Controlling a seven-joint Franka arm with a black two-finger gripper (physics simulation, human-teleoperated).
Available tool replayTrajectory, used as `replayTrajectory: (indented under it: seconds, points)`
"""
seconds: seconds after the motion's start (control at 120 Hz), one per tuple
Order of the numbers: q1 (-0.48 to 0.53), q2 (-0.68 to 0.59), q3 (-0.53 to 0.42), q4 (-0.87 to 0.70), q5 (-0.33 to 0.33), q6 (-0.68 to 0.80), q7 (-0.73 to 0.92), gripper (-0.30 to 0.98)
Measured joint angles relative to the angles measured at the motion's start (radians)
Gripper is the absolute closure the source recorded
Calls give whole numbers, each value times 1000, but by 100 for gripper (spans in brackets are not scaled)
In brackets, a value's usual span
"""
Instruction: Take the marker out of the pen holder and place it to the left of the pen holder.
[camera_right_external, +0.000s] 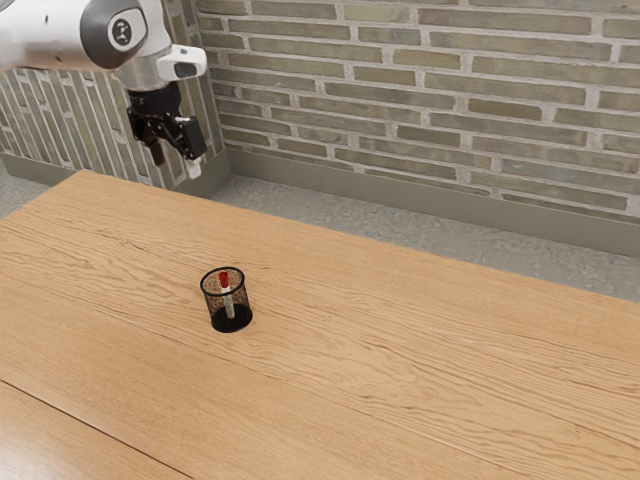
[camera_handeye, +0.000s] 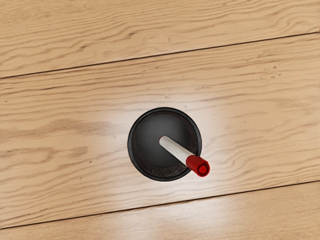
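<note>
Bench (camera_right_external: 400, 380): wood-grained planks, supporting the pen holder (camera_handeye: 130, 145). Pen holder: round, black, mesh-walled, upright. Marker (camera_handeye: 175, 150): white cylinder, red cap; tilted inside the pen holder. Extraction and placement both remain. Claw (camera_right_external: 175, 166): raised clear of the pen holder, fingers well apart, empty. Brick wall (camera_right_external: 420, 90): rough, behind the pen holder.

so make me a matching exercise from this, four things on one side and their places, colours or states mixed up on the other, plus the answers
Things:
1. marker
2. marker's cap
3. pen holder
4. gripper

Places, colours, states:
A. open, up in the air
B. leaning, with a white body
C. standing upright on the table
D. red

Right pairs: 1-B, 2-D, 3-C, 4-A
</note>
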Motion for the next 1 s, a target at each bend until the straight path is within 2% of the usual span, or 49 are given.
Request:
replayTrajectory:
  seconds: [0.233,0.3,0.4,0.458,0.583,0.775,1.0]
  points:
    - [-2,0,-10,-11,-1,-2,6,0]
    - [-5,-2,-35,-41,24,11,19,0]
    - [-16,-64,-58,-252,69,132,80,0]
    - [-7,-83,-93,-350,130,231,122,0]
    - [-29,-86,-115,-445,210,363,189,0]
    - [-10,-79,-130,-552,248,461,262,0]
    - [-29,-31,-153,-561,254,541,321,0]
